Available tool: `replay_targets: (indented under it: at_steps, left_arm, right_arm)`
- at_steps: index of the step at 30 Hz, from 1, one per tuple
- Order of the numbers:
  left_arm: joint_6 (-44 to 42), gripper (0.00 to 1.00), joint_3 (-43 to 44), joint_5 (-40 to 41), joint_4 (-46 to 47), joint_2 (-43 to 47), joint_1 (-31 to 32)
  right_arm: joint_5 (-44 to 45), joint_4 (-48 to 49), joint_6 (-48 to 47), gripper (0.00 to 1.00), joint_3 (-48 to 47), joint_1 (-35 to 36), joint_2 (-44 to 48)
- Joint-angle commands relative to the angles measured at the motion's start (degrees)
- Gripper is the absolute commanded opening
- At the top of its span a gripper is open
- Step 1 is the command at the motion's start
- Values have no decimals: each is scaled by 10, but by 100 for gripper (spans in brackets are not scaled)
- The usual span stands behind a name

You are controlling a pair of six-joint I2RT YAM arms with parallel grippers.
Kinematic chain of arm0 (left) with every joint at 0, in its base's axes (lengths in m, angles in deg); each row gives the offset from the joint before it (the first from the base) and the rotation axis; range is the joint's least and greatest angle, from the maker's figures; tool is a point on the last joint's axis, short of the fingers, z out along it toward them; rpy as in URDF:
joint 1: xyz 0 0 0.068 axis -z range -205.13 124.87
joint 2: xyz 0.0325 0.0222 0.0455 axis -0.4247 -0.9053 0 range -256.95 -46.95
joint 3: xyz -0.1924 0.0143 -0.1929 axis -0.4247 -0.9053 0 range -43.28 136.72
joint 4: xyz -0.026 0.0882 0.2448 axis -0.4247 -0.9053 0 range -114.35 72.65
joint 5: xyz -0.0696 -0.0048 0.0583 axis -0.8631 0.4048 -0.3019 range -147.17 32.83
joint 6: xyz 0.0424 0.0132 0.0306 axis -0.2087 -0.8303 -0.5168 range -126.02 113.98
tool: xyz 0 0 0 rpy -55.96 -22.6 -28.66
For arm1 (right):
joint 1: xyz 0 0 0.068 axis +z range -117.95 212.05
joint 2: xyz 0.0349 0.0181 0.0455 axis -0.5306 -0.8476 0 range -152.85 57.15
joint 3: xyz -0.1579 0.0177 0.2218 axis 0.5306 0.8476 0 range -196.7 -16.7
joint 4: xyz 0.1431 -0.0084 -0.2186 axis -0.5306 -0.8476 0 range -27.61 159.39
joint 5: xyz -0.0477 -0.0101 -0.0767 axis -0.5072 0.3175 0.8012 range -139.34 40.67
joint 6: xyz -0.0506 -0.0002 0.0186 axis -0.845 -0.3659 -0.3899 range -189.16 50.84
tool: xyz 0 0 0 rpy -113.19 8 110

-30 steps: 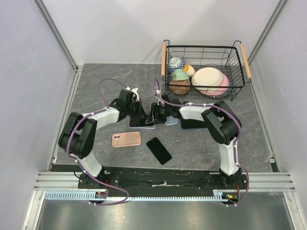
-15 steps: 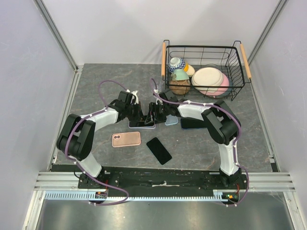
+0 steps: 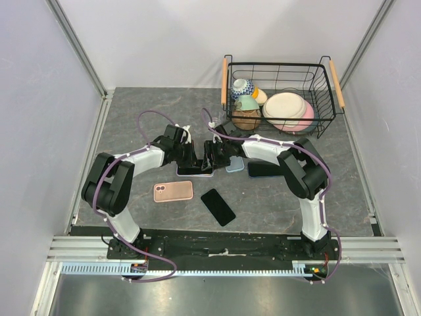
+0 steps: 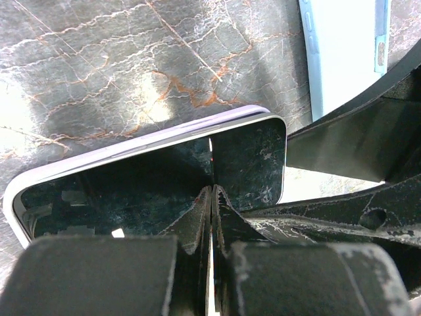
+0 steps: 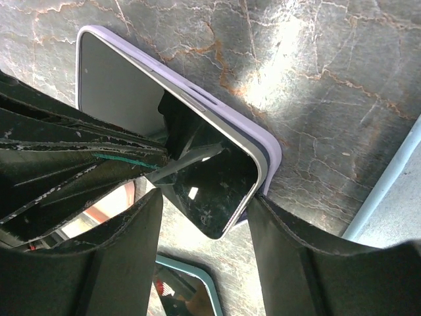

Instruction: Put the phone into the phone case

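Note:
The phone [image 3: 195, 170] lies screen up in a lilac case [image 5: 266, 148] on the table between both grippers. My left gripper [image 3: 190, 160] is shut, with its closed fingertips [image 4: 212, 192] resting on the phone's dark screen [image 4: 131, 184]. My right gripper [image 3: 212, 160] is open. Its two fingers [image 5: 296, 257] straddle the phone's near corner [image 5: 217, 191], which sits slightly proud of the lilac case edge. The left gripper's fingers show at the left of the right wrist view.
A pink phone [image 3: 173, 191] and a black phone [image 3: 218, 207] lie nearer the arm bases. A light blue case [image 3: 235, 164] and a dark phone [image 3: 263, 170] lie right of the grippers. A wire basket [image 3: 281, 95] of bowls and plates stands at back right.
The right gripper has shifted slightly left, closer over the phone's right end. The left gripper stays on the phone with little movement.

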Motion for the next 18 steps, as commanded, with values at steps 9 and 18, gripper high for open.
replay_targets:
  at_steps: [9,18]
  left_arm:
    - [-31,2,-16,62,-76,-47,5]
    - [-32,2,-16,65,-82,-33,5]
  right_arm:
    - [93,-111,-63,65,27,-13,61]
    - [-25,-4,-22,65,115,-54,125]
